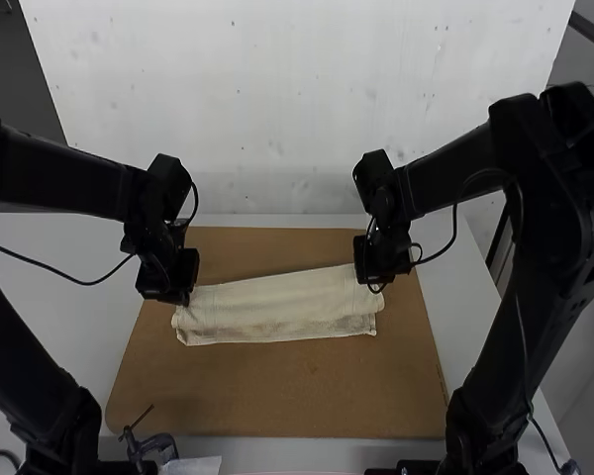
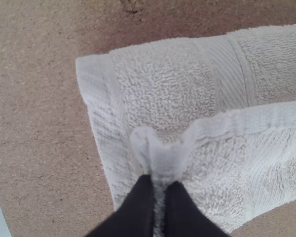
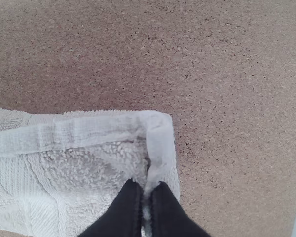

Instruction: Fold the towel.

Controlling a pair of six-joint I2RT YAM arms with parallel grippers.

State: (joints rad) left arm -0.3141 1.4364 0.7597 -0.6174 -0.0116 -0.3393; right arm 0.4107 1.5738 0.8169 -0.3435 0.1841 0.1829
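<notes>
One towel (image 1: 277,307) lies folded on one board (image 1: 277,396); the left tool (image 1: 185,298) and right tool (image 1: 375,286), two in all, are closed, each pinching one towel end

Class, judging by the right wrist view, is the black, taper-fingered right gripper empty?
No, the right gripper has a pale edge of the cream terry-cloth towel pinched between its fingertips.

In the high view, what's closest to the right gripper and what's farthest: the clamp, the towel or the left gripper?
1. Towel: pinched in the right gripper.
2. Left gripper: at the towel's left end.
3. Clamp: down at the view's bottom left.
</notes>
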